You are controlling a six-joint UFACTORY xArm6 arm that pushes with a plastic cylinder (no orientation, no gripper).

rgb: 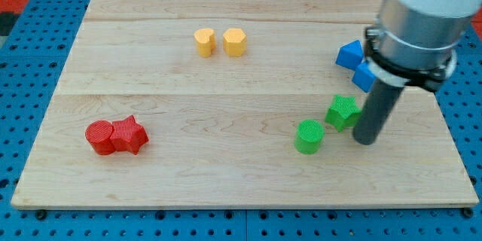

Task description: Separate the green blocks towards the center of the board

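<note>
A green cylinder (pixel 309 136) and a green star-shaped block (pixel 343 111) sit right of the board's middle, a small gap apart, the star up and to the right of the cylinder. My tip (pixel 364 140) rests on the board just right of the green star and right of the cylinder, close to the star's lower right side. The dark rod rises from it to the arm's grey body at the view's top right.
Two blue blocks (pixel 349 54) (pixel 364 76) lie above the green star, partly hidden by the arm. Two yellow blocks (pixel 204 42) (pixel 234 41) sit near the top middle. A red cylinder (pixel 99 136) and a red star (pixel 129 135) touch at the lower left. The wooden board (pixel 226 181) lies on a blue pegboard.
</note>
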